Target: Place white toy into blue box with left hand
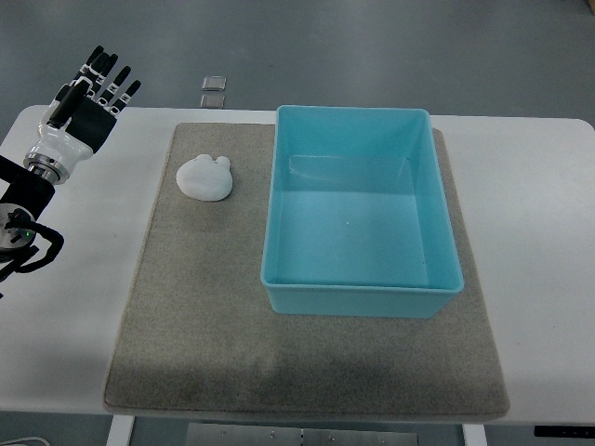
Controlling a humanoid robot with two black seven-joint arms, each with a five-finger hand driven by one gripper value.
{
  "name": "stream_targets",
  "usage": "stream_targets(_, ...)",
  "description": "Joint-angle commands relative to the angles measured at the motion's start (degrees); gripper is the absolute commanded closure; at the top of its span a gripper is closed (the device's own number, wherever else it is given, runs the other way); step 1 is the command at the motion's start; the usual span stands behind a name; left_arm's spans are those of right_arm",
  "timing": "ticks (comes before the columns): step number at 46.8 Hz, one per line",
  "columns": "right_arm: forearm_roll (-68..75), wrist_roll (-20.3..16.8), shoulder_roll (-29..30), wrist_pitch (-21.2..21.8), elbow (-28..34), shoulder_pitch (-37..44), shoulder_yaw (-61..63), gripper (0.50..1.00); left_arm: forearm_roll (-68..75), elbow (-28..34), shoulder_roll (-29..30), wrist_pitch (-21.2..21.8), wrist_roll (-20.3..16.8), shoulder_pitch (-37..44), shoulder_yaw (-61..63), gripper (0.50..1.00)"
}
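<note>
The left hand (93, 93) hovers over the far left corner of the white table (539, 186), its black fingers (110, 79) extended and slightly spread, holding nothing and touching nothing. The white toy (204, 176), a rounded lump with 2 small bumps, lies on the grey mat (204, 325) near its far left corner, well apart from the hand and just left of the blue box (358, 302). The box sits open on the mat, its interior bare.
</note>
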Motion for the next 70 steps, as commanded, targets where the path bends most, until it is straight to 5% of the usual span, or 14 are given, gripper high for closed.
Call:
stream_targets(1, 0.0, 0.0, 0.0, 0.0, 0.0, 0.0, 0.0, 0.564, 0.1, 2.5, -0.1, -1.8, 0.0, -1.0, 0.1, 0.501)
stream_targets(18, 0.0, 0.1, 0.0, 0.0, 0.0, 0.0, 0.0, 0.564, 8.5, 10.9, -0.6, -8.9, 0.1, -1.7, 0.3, 0.501)
stream_targets(35, 0.0, 0.0, 0.0, -0.1, 0.0, 0.0, 0.0, 0.564, 10.2, 11.1, 0.0, -11.8, 0.3, -1.7, 1.1, 0.512)
stream_targets(47, 0.0, 0.0, 0.0, 0.0, 0.0, 0.0, 0.0, 0.564, 26.2, 11.0, 1.4, -13.3, -0.2, -3.0, 0.1, 0.516)
stream_targets(57, 0.0, 0.0, 0.0, 0.0, 0.0, 0.0, 0.0, 0.564, 42.3, 10.9, 2.4, -10.4, -0.9, -5.2, 0.1, 0.546)
stream_targets(70, 0.0, 0.1, 0.0, 0.0, 0.0, 0.0, 0.0, 0.564, 61.8, 9.1, 2.8, -3.0, -2.6, -7.1, 0.2, 0.506)
